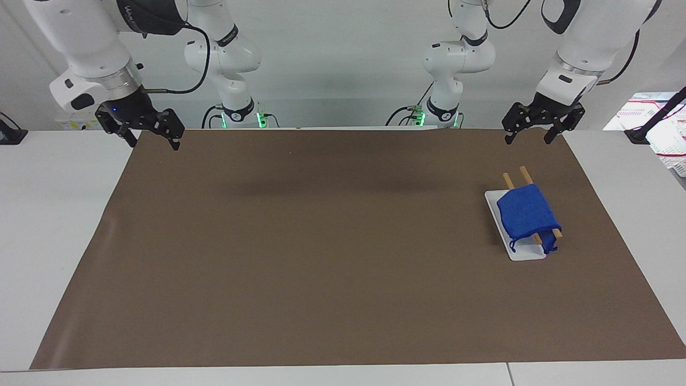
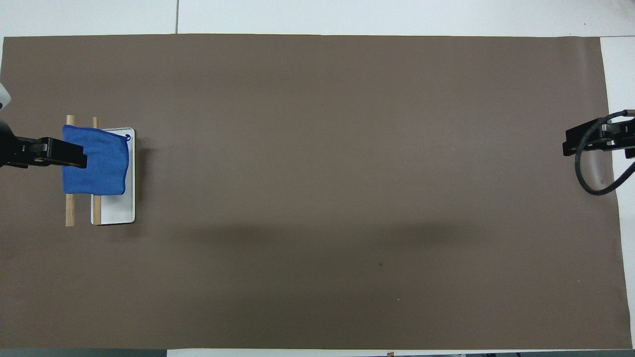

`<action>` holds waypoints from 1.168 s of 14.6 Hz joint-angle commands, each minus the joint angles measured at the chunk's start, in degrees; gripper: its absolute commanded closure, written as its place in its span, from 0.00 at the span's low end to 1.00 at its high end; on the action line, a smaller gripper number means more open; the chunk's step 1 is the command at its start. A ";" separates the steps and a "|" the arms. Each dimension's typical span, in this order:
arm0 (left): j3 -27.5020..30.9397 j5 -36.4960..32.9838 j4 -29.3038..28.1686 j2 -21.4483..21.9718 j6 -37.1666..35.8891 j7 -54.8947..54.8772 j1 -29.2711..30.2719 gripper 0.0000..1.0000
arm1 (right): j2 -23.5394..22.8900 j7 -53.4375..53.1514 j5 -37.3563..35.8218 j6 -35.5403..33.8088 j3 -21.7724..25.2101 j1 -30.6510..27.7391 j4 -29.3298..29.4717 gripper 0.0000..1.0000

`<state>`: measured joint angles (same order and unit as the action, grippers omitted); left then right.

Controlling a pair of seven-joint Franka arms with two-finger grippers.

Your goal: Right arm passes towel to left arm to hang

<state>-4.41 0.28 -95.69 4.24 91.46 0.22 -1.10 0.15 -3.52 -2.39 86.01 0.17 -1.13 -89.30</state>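
Brown mat (image 1: 321, 241) w/ white tray (image 1: 522, 253) + 2 wooden rods (image 1: 525, 174) atop.

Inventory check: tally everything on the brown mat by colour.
Blue: 1, the towel
White: 1, the rack base
Wood: 2, the rails
Total: 4
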 commanded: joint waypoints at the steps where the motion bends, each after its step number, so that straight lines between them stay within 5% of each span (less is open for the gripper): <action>1: 0.19 -0.02 4.18 -4.93 -0.23 -1.10 0.23 0.00 | 0.73 1.06 1.16 0.30 -0.17 -0.46 -0.88 0.00; 17: 0.37 0.07 0.77 -2.66 2.23 -1.10 0.23 0.00 | 0.73 1.06 1.16 0.21 -0.17 -0.46 -0.88 0.00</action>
<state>-4.31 0.28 -93.20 0.11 92.05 0.17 -1.05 0.15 -3.52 -2.39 86.01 0.17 -1.13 -89.30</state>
